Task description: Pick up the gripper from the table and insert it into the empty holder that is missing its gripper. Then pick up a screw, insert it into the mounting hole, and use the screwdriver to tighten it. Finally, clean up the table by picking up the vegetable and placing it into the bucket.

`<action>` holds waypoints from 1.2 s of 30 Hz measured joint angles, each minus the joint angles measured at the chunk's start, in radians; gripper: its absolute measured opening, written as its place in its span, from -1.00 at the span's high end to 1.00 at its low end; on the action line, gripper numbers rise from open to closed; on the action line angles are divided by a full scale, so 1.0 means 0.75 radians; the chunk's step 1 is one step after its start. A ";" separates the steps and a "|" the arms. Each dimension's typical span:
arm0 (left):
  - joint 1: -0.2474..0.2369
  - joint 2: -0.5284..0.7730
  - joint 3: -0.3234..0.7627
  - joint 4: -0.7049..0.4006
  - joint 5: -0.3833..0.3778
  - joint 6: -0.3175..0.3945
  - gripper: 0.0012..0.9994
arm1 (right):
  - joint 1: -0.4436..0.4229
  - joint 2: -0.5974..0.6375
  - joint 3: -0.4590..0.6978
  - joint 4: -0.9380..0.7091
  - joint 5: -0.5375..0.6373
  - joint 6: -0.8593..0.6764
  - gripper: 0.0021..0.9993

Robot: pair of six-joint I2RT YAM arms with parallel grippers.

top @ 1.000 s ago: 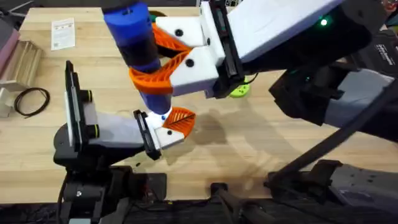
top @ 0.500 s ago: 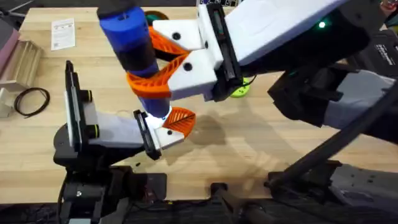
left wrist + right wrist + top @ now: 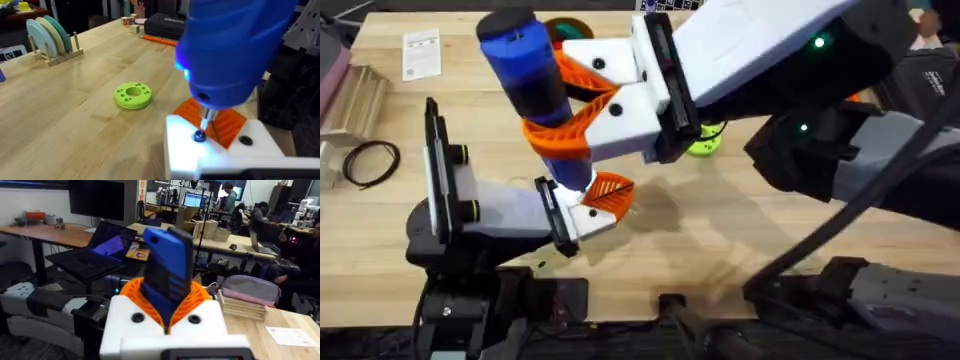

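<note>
Orange ribbed pads (image 3: 560, 138) first: found the right claw (image 3: 562, 100) closed tight around the blue screwdriver (image 3: 525, 60), gripping its barrel about midway, black cap end well above the claw. Confirmed the same grip from the right wrist (image 3: 167, 307), with the screwdriver (image 3: 167, 265) standing between the two pads.

Traced the screwdriver (image 3: 230, 45) downward, tilted slightly off upright, to its thin metal bit below the right claw. Found the bit tip seated on a dark screw (image 3: 199, 136) in the top face of the holder (image 3: 200, 155). Noted a blue light lit on the tool body just above the bit.

Located the holder (image 3: 582, 222) at the front of the left claw (image 3: 588, 208), low over the desk (image 3: 700, 230). Found the orange fingertip (image 3: 610, 192) already fitted into the holder, touching it, just beyond the screw (image 3: 227, 122). Saw a second dark screw beside the first, on the other finger's white block.

Saw that the left claw stood closed.

Spotted a flat green ring disc (image 3: 133, 95) lying on the desk beyond the left claw, well apart from it.
</note>
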 joint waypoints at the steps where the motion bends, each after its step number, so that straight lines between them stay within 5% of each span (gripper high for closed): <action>1: 0.000 0.000 0.000 0.000 0.000 0.000 0.99 | 0.000 0.000 0.000 0.000 0.000 0.000 0.96; 36: 0.000 0.000 0.000 -0.001 0.000 0.000 0.99 | 0.000 0.048 0.000 0.008 0.000 -0.009 0.96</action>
